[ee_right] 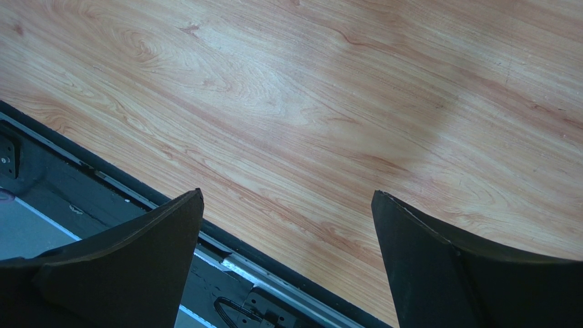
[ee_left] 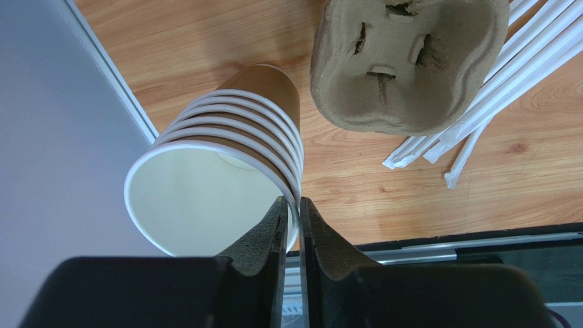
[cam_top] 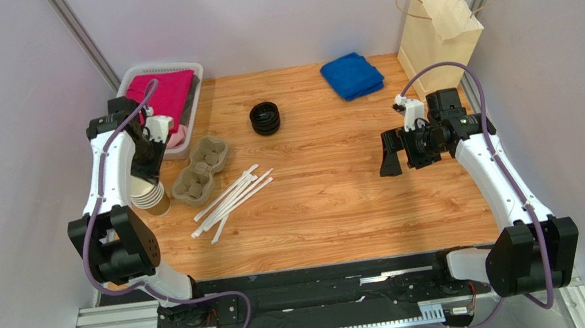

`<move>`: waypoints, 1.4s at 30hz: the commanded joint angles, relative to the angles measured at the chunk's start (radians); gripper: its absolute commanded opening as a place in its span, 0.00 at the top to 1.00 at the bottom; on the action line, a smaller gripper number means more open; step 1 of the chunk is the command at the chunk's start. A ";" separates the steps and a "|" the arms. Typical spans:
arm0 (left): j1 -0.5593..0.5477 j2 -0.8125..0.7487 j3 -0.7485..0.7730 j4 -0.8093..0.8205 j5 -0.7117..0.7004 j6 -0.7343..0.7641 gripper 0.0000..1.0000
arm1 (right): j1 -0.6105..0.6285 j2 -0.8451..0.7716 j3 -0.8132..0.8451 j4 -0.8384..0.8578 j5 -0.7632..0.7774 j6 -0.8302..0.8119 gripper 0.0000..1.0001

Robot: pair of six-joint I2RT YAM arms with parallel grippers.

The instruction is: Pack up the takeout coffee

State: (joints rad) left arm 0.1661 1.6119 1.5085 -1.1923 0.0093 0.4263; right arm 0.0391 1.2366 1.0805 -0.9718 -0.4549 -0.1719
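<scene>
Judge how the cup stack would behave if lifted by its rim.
Probably light: the stack of paper cups looks empty. The thin rim pinched by the left gripper may flex. Nested cups could separate, so only the top one might rise.

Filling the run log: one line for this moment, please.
left gripper: shut on top cup rim | right gripper: open over bare table | black lids: stacked, untouched
</scene>
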 commanded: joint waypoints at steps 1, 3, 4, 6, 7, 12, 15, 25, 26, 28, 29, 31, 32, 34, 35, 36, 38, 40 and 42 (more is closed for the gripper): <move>0.007 -0.037 0.009 0.010 -0.006 0.022 0.84 | 0.005 -0.003 0.006 0.019 -0.008 0.011 0.00; 0.007 -0.038 0.007 0.008 -0.008 0.022 0.92 | 0.005 -0.002 0.007 0.019 -0.008 0.009 0.00; 0.007 -0.040 0.010 0.007 -0.008 0.019 0.96 | 0.005 0.000 0.009 0.018 -0.008 0.011 0.00; 0.007 -0.044 0.019 -0.001 -0.006 0.017 1.00 | 0.007 0.000 0.009 0.018 -0.010 0.011 0.00; 0.007 -0.052 0.030 -0.004 -0.008 0.017 1.00 | 0.005 0.000 0.009 0.018 -0.010 0.009 0.00; 0.007 -0.079 0.068 -0.041 -0.006 0.011 1.00 | 0.005 0.000 0.010 0.019 -0.014 0.011 0.00; 0.007 -0.105 0.084 -0.043 -0.034 0.014 1.00 | 0.007 0.003 0.010 0.018 -0.018 0.009 0.00; 0.009 -0.182 -0.013 0.043 -0.127 0.017 1.00 | 0.005 0.004 0.009 0.019 -0.031 0.009 0.00; 0.007 -0.182 -0.024 0.060 -0.147 0.012 1.00 | 0.005 0.004 0.009 0.019 -0.033 0.009 0.00; 0.006 -0.181 -0.075 0.075 -0.157 0.009 1.00 | 0.005 0.007 0.009 0.022 -0.041 0.009 0.00; 0.007 -0.181 -0.105 0.112 -0.170 0.009 1.00 | 0.005 0.012 0.010 0.022 -0.042 0.008 0.00; 0.007 -0.187 -0.184 0.155 -0.190 0.011 1.00 | 0.005 0.017 0.018 0.021 -0.044 0.009 0.00; 0.007 -0.190 -0.201 0.180 -0.204 0.005 1.00 | 0.005 0.018 0.019 0.018 -0.045 0.008 0.00; 0.006 -0.210 -0.199 0.186 -0.233 -0.003 1.00 | 0.005 0.020 0.027 0.015 -0.039 0.005 0.00; 0.007 -0.222 -0.185 0.181 -0.241 -0.007 1.00 | 0.007 0.015 0.027 0.015 -0.039 0.003 0.00; 0.006 -0.251 -0.145 0.177 -0.244 -0.008 1.00 | 0.005 0.014 0.027 0.016 -0.045 0.002 0.00; 0.001 -0.274 -0.110 0.157 -0.272 0.009 1.00 | 0.008 0.012 0.029 0.019 -0.060 0.000 0.00; -0.004 -0.291 -0.100 0.137 -0.275 0.019 1.00 | 0.008 0.023 0.036 0.025 -0.091 -0.001 0.00; -0.004 -0.302 -0.119 0.119 -0.256 0.017 1.00 | 0.021 0.032 0.041 0.042 -0.113 0.000 0.00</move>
State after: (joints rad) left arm 0.1669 1.3842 1.3525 -1.0721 -0.2230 0.4290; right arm 0.0414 1.2572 1.0809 -0.9707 -0.5030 -0.1726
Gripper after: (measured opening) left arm 0.008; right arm 0.998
